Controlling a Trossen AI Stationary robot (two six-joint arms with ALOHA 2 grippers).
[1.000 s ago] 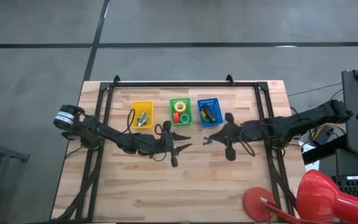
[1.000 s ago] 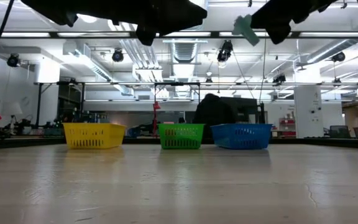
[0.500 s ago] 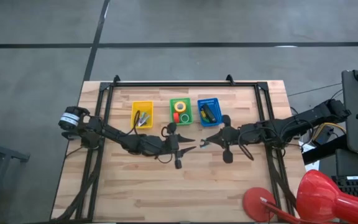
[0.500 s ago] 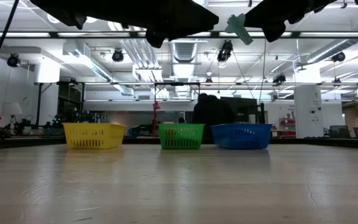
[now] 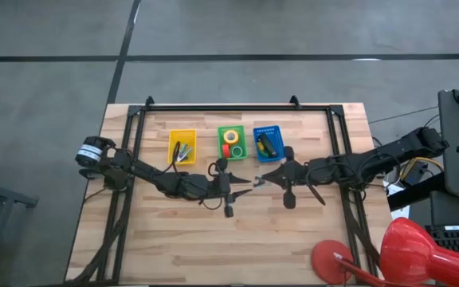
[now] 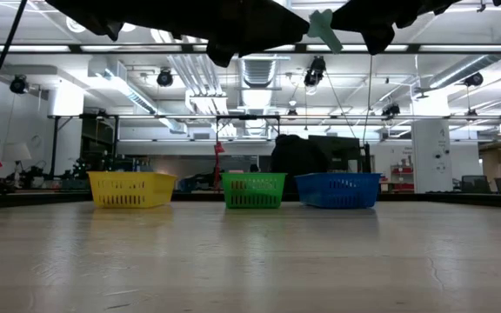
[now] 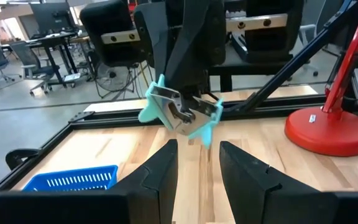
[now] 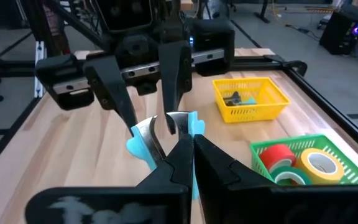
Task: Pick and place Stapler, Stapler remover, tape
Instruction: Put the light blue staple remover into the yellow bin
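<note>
- Right gripper [image 8: 179, 149], above mid-table: fingers clamped tight on the stapler remover [image 8: 160, 140], a pale blue claw with metal jaws; in the high view the tool [image 5: 259, 182] hangs between the two arms, held out toward the left arm.
- Left gripper [image 7: 197, 163], facing it: fingers parted a narrow way, empty; the remover [image 7: 180, 112] sits just ahead of the tips, not yet between them; this looks like a hand-over about to begin.
- Risk: if the right fingers let go before the left ones close, the remover drops to the table [image 5: 293, 231]; a slight misalignment could knock fingertip against fingertip, or nip only a blue wing and let the tool twist free.
- Farther back, three baskets in a row: yellow basket [image 5: 182, 147] holding small metal-and-blue pieces; green basket [image 5: 232, 143] holding the tape [image 5: 231, 137] rolls; blue basket [image 5: 267, 143] holding the stapler [image 5: 266, 145].
- Judgement: stapler and tape appear placed; this remover is the item left.
</note>
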